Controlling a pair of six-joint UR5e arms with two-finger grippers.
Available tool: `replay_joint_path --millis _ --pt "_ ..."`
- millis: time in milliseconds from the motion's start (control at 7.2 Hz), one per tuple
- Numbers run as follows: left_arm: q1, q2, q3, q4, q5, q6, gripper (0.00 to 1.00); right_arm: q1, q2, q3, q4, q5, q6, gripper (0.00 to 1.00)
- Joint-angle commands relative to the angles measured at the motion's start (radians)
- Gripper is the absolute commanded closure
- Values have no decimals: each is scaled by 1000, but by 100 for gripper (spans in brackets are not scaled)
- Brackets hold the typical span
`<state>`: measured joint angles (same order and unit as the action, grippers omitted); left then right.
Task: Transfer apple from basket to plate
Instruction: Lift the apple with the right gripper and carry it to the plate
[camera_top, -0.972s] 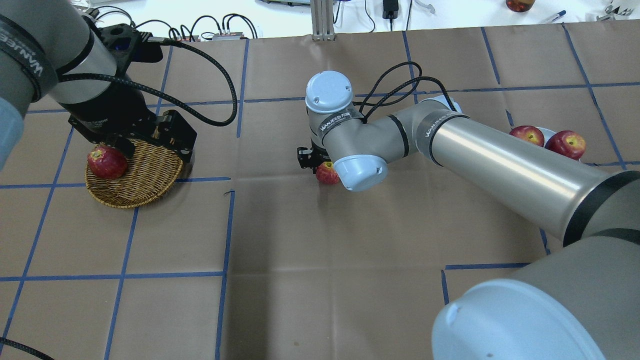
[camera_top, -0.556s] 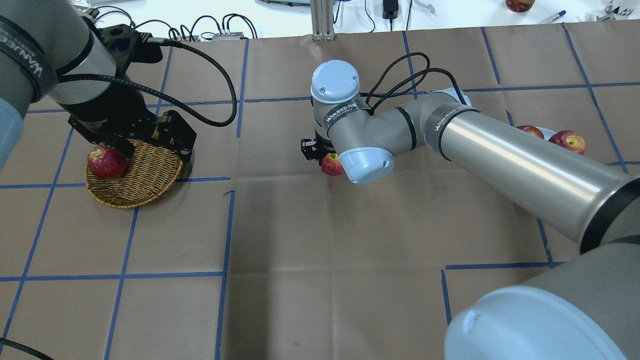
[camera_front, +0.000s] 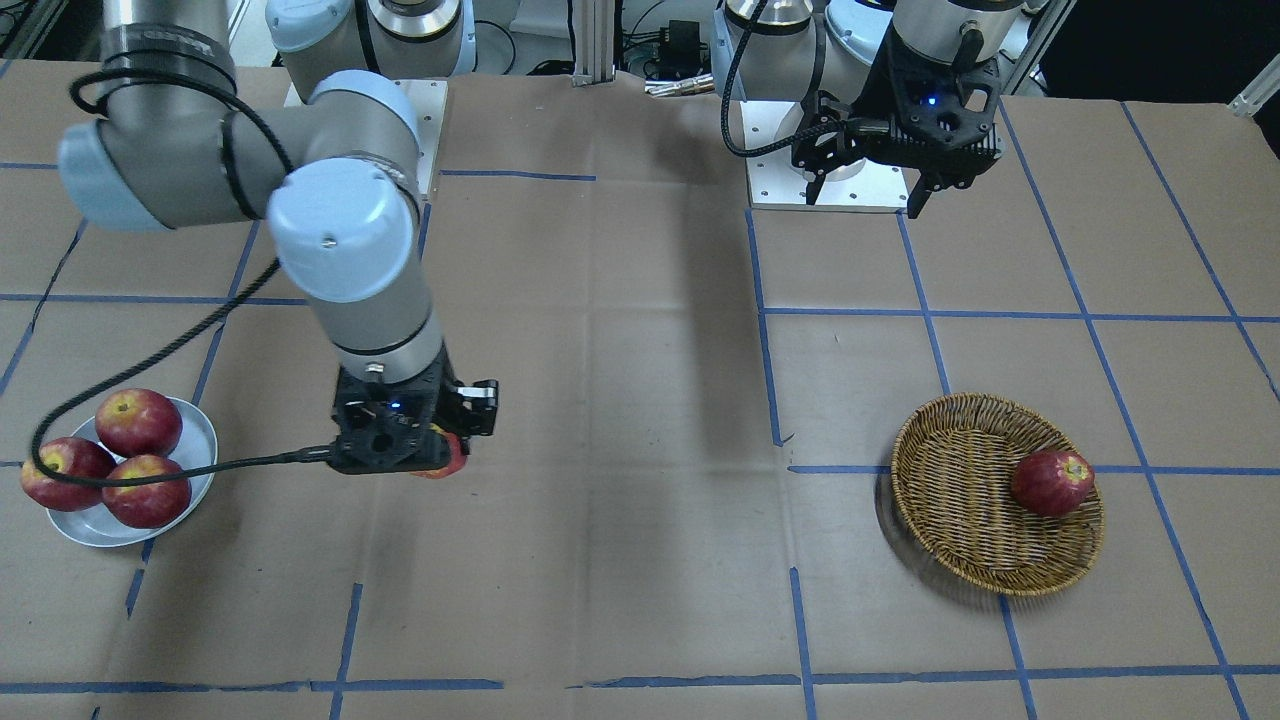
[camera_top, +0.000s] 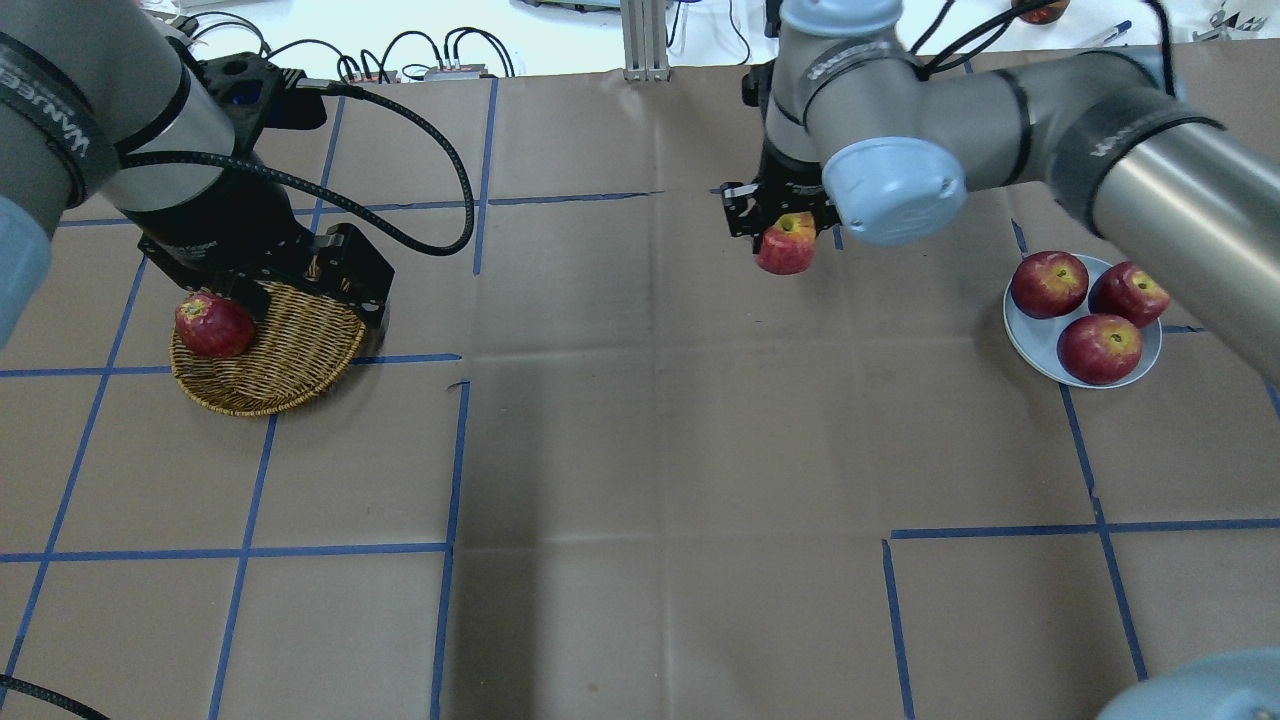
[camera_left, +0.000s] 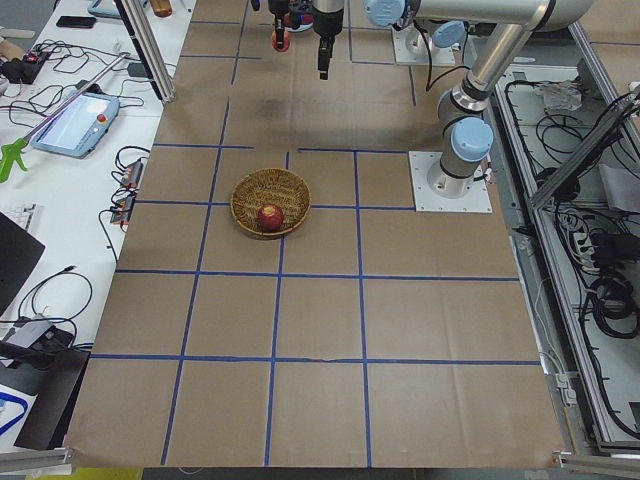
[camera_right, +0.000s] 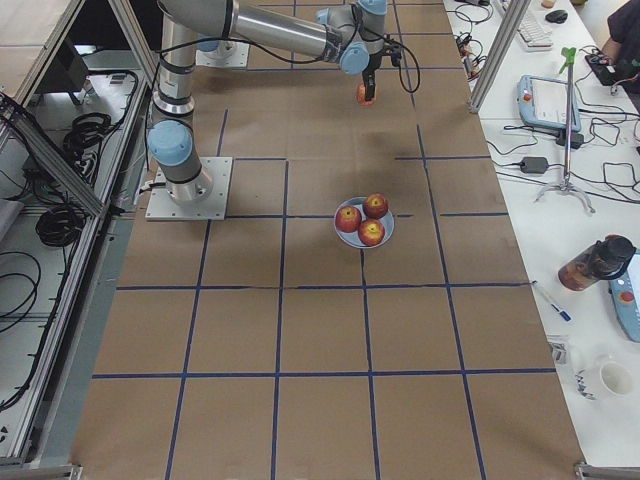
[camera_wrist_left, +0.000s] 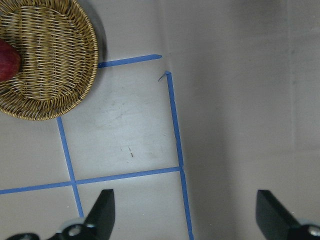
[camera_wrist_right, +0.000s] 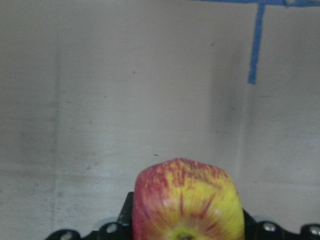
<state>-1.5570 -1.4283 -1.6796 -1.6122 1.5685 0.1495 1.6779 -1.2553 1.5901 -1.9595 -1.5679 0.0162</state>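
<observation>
My right gripper (camera_top: 786, 222) is shut on the red and yellow apple (camera_top: 787, 250) and holds it above the table, left of the plate (camera_top: 1030, 345). The apple fills the bottom of the right wrist view (camera_wrist_right: 187, 200). The blue-grey plate holds three dark red apples (camera_top: 1098, 347). The wicker basket (camera_top: 275, 375) sits at the left with one dark red apple (camera_top: 213, 325) in it. My left gripper (camera_wrist_left: 185, 215) is open and empty, held high beside the basket (camera_wrist_left: 55, 75).
Brown paper with blue tape lines covers the table. The left arm's black cable (camera_top: 440, 170) loops over the table behind the basket. Cables and a metal post (camera_top: 645, 40) stand at the far edge.
My right arm has lifted the red and yellow apple from the table's middle and carried it farther back and to the right, toward the plate. The left arm has not moved.
</observation>
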Motion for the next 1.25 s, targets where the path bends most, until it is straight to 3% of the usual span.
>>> replay_joint_path --millis 0,556,972,1111 --pt "0 -3 3 0 -1 -7 1 -195 -58 19 50 -4 -308 81" --pt "-2 -3 -5 0 -1 -7 1 -562 -49 79 -1 19 -868 81" --pt "-3 -1 -3 0 -1 -5 1 -584 -21 192 -154 14 -883 81" --pt "-3 -3 -3 0 -1 -5 1 -584 -21 197 -157 14 -883 80"
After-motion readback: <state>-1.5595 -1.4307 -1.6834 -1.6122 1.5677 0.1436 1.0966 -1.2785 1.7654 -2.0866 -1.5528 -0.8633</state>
